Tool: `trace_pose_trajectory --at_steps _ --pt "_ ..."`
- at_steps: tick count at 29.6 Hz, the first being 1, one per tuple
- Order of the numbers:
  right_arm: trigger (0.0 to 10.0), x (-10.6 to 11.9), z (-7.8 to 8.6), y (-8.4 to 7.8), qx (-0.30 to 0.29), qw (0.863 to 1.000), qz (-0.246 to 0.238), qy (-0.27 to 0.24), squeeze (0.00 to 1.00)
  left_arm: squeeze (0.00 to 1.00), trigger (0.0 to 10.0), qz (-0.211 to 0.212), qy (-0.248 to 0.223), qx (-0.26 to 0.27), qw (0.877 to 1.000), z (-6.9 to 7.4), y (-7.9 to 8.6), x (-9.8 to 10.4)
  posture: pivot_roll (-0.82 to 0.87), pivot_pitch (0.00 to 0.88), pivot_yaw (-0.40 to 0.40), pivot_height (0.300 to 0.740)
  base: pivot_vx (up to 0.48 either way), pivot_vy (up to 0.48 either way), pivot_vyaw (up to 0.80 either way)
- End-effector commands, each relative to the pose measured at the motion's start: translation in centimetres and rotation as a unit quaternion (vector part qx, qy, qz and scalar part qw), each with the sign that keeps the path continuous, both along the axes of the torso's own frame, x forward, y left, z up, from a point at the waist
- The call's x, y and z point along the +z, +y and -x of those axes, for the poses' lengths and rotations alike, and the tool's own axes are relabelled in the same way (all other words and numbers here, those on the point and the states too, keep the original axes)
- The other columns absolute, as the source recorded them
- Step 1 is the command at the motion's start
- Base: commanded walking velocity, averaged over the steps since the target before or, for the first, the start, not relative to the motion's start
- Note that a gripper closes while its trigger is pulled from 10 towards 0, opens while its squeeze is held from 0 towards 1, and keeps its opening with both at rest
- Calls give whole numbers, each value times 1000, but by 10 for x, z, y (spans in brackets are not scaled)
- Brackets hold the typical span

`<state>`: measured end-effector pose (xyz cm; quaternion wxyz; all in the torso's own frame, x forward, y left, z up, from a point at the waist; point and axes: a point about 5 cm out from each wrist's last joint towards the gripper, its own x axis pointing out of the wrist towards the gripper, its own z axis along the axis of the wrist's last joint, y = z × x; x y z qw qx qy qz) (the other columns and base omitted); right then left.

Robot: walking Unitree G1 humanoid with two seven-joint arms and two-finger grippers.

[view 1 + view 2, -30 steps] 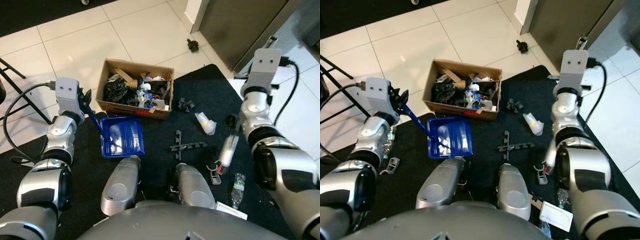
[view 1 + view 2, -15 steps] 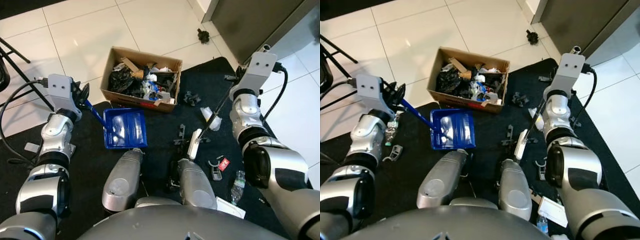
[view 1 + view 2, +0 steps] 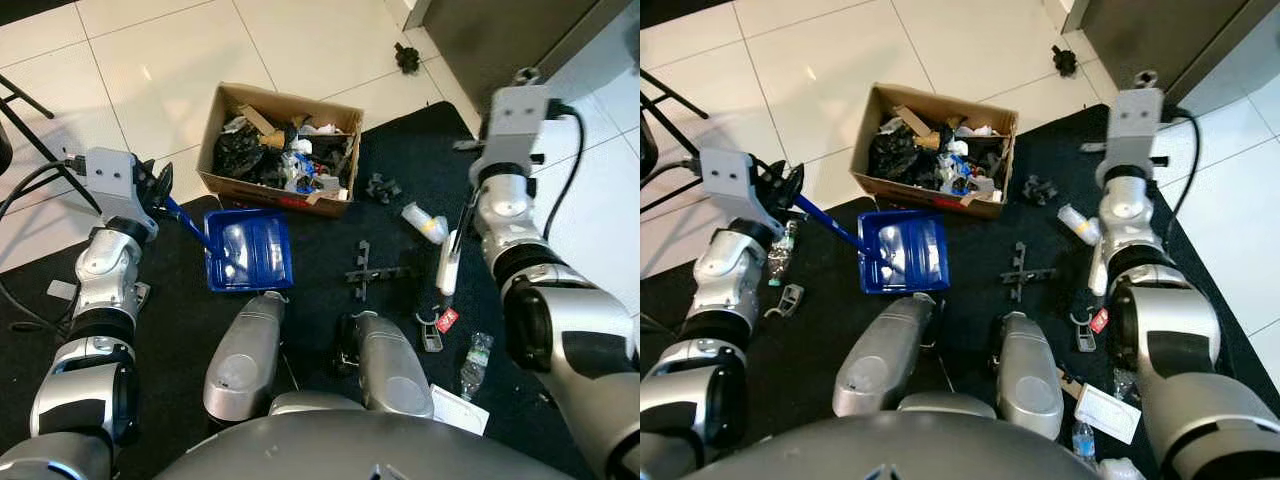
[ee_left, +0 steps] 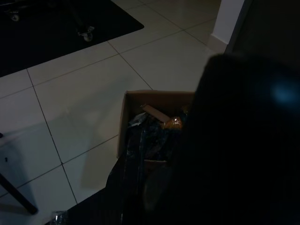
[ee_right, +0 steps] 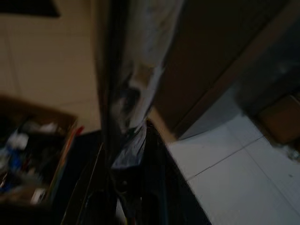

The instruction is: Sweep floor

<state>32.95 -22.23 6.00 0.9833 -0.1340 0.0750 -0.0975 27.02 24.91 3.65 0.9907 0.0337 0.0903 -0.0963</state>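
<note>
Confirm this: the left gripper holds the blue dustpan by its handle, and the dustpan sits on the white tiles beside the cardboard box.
Not quite. The left gripper does hold the blue dustpan by its handle, beside the cardboard box, but the dustpan sits on the black mat, not the white tiles. The left eye view shows this.

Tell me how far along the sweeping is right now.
Partly done: the cardboard box is full of rubbish. In hand: the left gripper holds the blue dustpan on the black mat; the right arm's brush is down. Left: the black plastic piece, a small bottle and the red tag.
</note>
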Motion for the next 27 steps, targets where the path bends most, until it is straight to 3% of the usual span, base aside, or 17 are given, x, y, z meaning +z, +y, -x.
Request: trace_pose_trajectory --at_steps 1,6,16,18,20,22,23,25,27 --pt "10000 -12 6 6 13 999 -10 30 0 51 10000 26 51 -7 998 14 -6 -20 270 167 -76 740 0 0 0" --pt "10000 -33 14 21 -5 982 -176 69 0 51 10000 28 52 -4 998 17 -6 -21 271 164 -82 740 0 0 0" --pt "10000 -43 19 27 -40 956 -281 74 0 55 10000 29 51 -1 998 17 -7 -21 265 159 -88 740 0 0 0" --pt "10000 -43 19 26 -61 938 -335 61 0 55 10000 30 51 -1 998 16 -8 -21 259 157 -90 740 0 0 0" --pt "10000 -43 19 26 -61 938 -335 61 0 55 10000 30 51 -1 998 16 -8 -21 259 157 -90 740 0 0 0" --pt "10000 -39 15 31 -64 905 -419 31 0 59 10000 31 52 -1 998 15 -9 -20 253 153 -91 740 0 0 0" --pt "10000 -39 15 31 -64 905 -419 31 0 59 10000 31 52 -1 998 15 -9 -20 253 153 -91 740 0 0 0" --pt "10000 -33 9 43 -30 883 -468 9 0 59 10000 32 51 -2 998 14 -10 -20 247 155 -92 740 0 0 0" --pt "10000 -33 9 43 -30 883 -468 9 0 59 10000 32 51 -2 998 14 -10 -20 247 155 -92 740 0 0 0"
